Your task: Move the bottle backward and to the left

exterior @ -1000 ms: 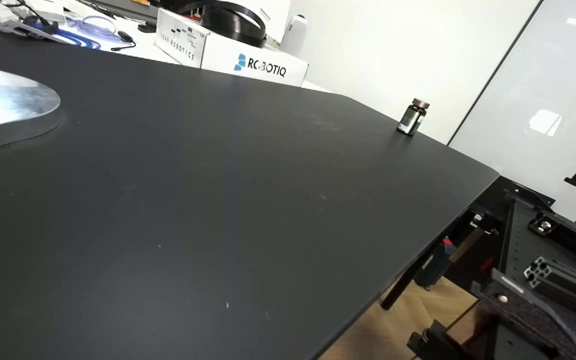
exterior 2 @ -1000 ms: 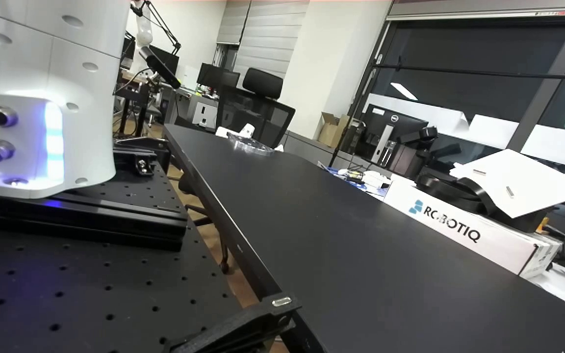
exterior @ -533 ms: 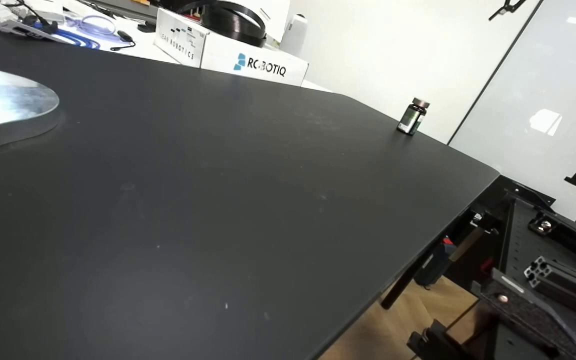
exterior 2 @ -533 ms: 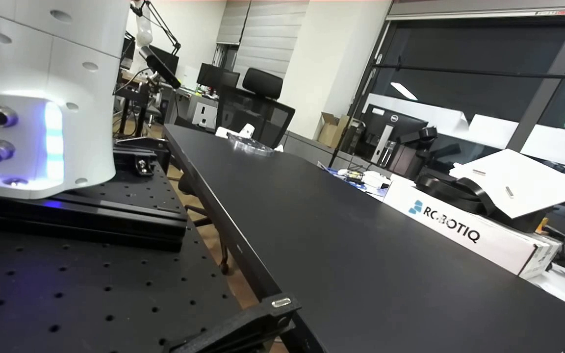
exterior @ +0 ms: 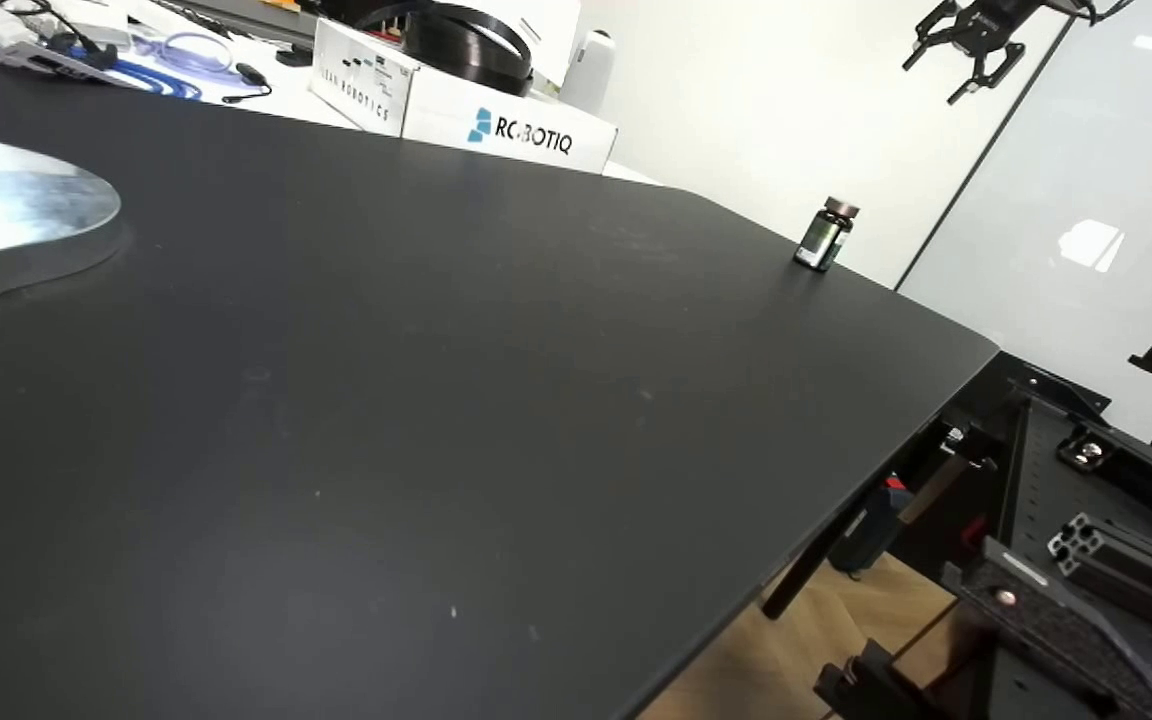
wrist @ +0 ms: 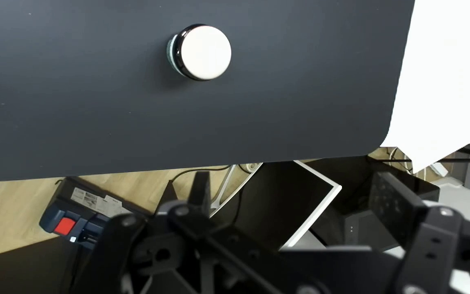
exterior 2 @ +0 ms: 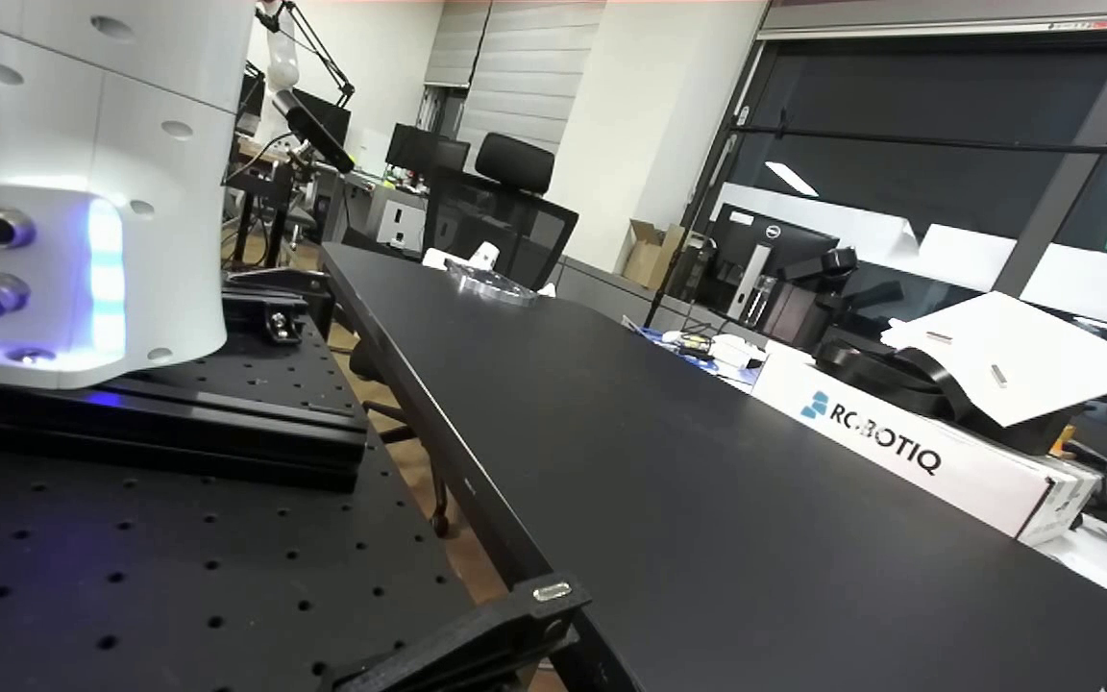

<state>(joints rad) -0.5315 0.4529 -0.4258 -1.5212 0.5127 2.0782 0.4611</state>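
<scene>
bottle point(exterior: 822, 240), glossy, cylindrical, round-capped

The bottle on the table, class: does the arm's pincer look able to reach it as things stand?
Probably yes, if it comes down: the pincer is open, nothing visible stands between it and the bottle, and in the wrist view nothing covers the bottle.

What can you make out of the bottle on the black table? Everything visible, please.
The bottle is dark and glossy, glass or plastic I can't tell, with a green-and-white label too small to read. Its cap is on: brownish from the side, a round, pale top in the wrist view. It stands upright on the black tabletop, in from the table edge shown below it in the wrist view. Only the tabletop touches it; the open pincer hangs apart from it.
</scene>
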